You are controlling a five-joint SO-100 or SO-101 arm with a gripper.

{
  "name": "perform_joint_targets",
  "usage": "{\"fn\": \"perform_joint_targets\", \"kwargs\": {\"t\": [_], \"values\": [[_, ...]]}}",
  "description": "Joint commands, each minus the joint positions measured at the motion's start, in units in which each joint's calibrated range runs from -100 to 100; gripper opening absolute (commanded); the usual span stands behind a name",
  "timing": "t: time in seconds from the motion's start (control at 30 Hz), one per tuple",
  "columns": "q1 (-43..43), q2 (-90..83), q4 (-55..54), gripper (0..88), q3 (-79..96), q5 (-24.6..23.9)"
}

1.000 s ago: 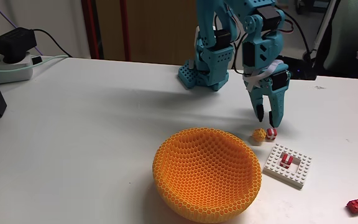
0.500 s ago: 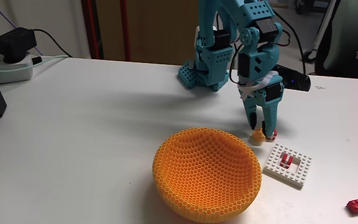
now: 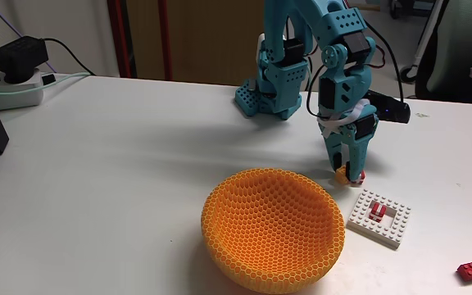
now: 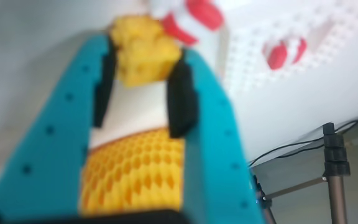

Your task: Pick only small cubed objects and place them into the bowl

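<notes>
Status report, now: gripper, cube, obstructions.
Gripper closed on small yellow-orange cube, at table level. Red-and-white striped cube touching alongside. Orange honeycomb bowl close by, path unobstructed.

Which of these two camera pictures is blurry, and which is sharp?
The wrist view is soft throughout: teal gripper, small yellow-orange cube and white studded plate all look smeared. The fixed view is sharp and evenly lit, with a soft shadow under the orange honeycomb-mesh bowl.

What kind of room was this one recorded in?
Probably an office or lab workspace: a white table with a power strip and cables at its left edge, an office chair behind, and a small teal robot arm clamped near the far side.
</notes>
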Motion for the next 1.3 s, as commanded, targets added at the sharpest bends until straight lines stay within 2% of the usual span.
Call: {"fn": "perform_joint_targets", "kwargs": {"t": [0.0, 0.13, 0.4, 0.5, 0.57, 0.7, 0.93, 1.1, 1.27], "values": [[-0.45, 0.4, -0.51, 7.2, -0.04, 0.24], [0.85, -0.64, 0.71, 0.6, -1.1, 0.68], [8.4, -24.98, 20.25, 0.9, -18.05, 1.51], [12.78, -27.06, 23.9, 1.5, -26.33, 2.34], [16.41, -26.4, 22.51, 1.7, -27.49, 2.98], [24.15, -21.76, 13.13, 2.9, -22.67, 3.71], [30.02, -8.31, -2.51, 8.9, -16.12, 3.81], [31.42, -5.0, -2.86, 19.8, -16.8, 3.66], [32.07, -6.61, 1.23, 30.3, -17.47, 2.3]]}}
